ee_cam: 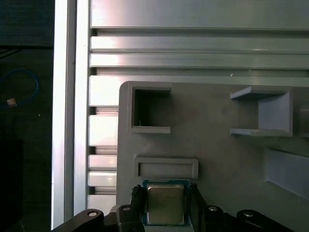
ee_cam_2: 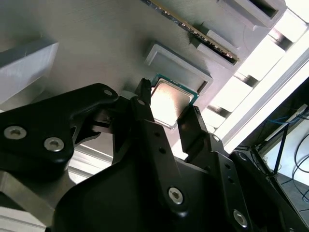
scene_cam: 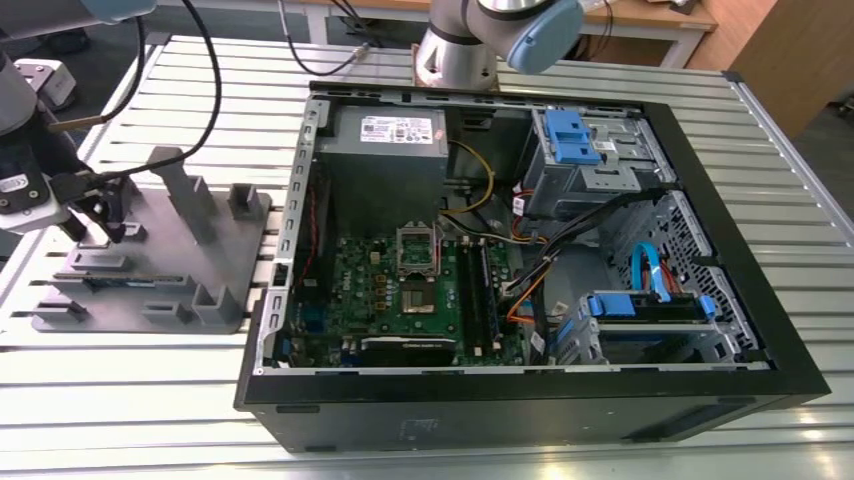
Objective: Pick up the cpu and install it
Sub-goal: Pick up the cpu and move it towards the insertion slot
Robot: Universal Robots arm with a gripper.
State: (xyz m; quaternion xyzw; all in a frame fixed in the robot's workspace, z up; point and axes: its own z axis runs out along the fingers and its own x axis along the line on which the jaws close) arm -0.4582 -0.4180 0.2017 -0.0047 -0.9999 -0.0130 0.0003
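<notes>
My gripper (ee_cam: 165,192) pinches the cpu (ee_cam: 165,207), with black fingers (ee_cam: 137,194) against two opposite edges and the silver top facing both wrist cameras. I cannot tell whether the chip rests on the grey fixture (ee_cam: 217,159) or hangs just clear of it. The gripper is near the fixture's edge at the exterior view's left, on the slatted table (scene_cam: 134,385). Beyond lies the open computer case (scene_cam: 534,398).

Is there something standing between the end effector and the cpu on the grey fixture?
Nothing visible does. In the first wrist view the end effector is directly at the cpu, which lies on the grey fixture, with no other part between them.
</notes>
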